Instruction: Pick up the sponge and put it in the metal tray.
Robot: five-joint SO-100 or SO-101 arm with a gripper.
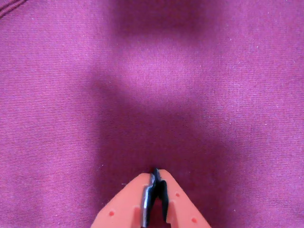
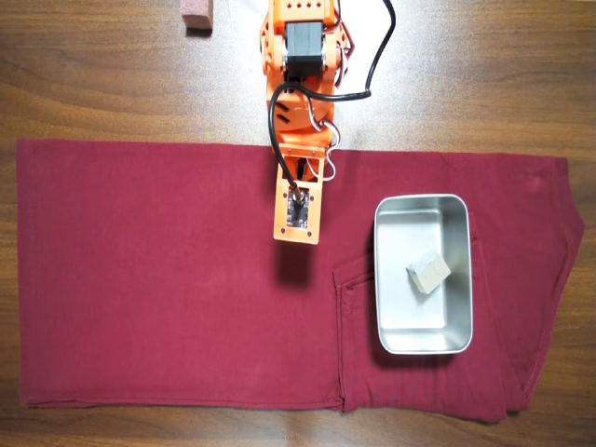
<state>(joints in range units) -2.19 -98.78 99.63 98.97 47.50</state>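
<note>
I see the sponge (image 2: 427, 271) lying tilted inside the metal tray (image 2: 389, 279), near its middle, touching the flat bottom. Tray sits on the dark red cloth (image 2: 149, 279), right side in the overhead view. My gripper (image 1: 156, 175) hangs over bare cloth left of the tray, fingers together, holding nothing. Pinkish block (image 2: 196, 14) on the wooden table (image 2: 484, 74), top edge, probably another sponge.

Pinkish-brown block (image 2: 196, 14) cut off by overhead view's top edge
</note>
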